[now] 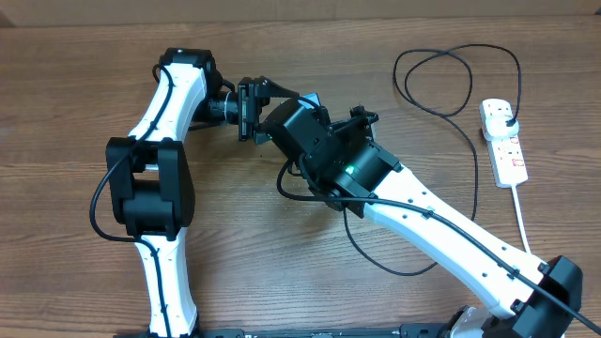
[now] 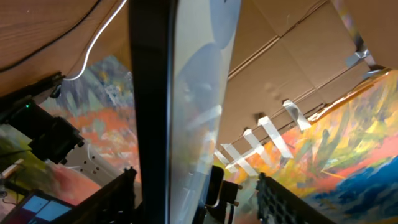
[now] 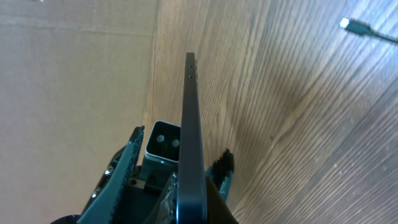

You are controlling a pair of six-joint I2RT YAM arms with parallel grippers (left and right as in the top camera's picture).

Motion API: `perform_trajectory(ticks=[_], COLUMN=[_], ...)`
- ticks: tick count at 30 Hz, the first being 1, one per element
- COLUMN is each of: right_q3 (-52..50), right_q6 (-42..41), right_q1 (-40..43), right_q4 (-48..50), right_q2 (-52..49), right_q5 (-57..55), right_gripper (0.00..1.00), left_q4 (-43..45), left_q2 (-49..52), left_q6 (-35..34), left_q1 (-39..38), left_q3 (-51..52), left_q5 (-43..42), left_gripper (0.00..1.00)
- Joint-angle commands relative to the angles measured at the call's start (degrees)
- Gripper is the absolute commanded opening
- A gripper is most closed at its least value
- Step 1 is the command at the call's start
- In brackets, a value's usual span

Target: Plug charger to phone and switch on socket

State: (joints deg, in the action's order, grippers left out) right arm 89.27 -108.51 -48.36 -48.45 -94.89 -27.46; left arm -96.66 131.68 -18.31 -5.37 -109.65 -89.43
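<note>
The right gripper (image 3: pixel 180 144) is pinched on the phone (image 3: pixel 194 118), holding it edge-up above the middle of the tabletop (image 3: pixel 298 124). The left gripper (image 2: pixel 194 180) has its fingers spread on either side of the phone, one clearly off it. This looks like a handover. The charger (image 1: pixel 441 80) is plugged into the socket (image 1: pixel 504 141) by the right edge, its tip (image 3: pixel 351 25) lying loose. Next, one gripper must steady the phone with its port exposed while the other fetches the tip. The tabletop is wood-grain, with cardboard walls and a bright painted backdrop.
</note>
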Motion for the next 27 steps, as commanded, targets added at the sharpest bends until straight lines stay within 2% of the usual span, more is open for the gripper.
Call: perform_trajectory(ticks=[1, 8, 17, 19, 24, 26, 27], right_q3=[1.18, 1.16, 1.16, 1.16, 1.16, 1.16, 1.16], right_q6=[-4.50, -7.21, -7.21, -7.19, -7.19, -7.17, -7.17], right_q1=[0.22, 0.22, 0.22, 0.22, 0.22, 0.22, 0.22], right_q4=[0.83, 0.68, 3.17, 3.19, 3.19, 3.17, 3.19], right_q2=[0.31, 0.31, 0.31, 0.31, 0.31, 0.31, 0.31], right_q5=[-0.22, -0.07, 0.17, 0.17, 1.81, 2.08, 2.05], right_gripper=[0.04, 0.04, 0.04, 0.08, 0.08, 0.08, 0.15], left_q4=[-0.22, -0.22, -0.22, -0.22, -0.22, -0.22, -0.22], left_q2=[-2.49, -2.49, -2.49, -2.49, -2.49, -2.49, -2.49], left_q6=[-2.78, -4.48, -6.19, -6.19, -6.19, -6.19, -6.16], left_q1=[-0.31, -0.31, -0.31, -0.31, -0.31, -0.31, -0.31], left_q3=[-1.14, -1.14, -1.14, -1.14, -1.14, -1.14, -1.14], left_q5=[-1.14, -1.16, -1.18, -1.18, -1.18, -1.18, -1.16], left_gripper=[0.58, 0.41, 0.27, 0.22, 0.05, 0.04, 0.04])
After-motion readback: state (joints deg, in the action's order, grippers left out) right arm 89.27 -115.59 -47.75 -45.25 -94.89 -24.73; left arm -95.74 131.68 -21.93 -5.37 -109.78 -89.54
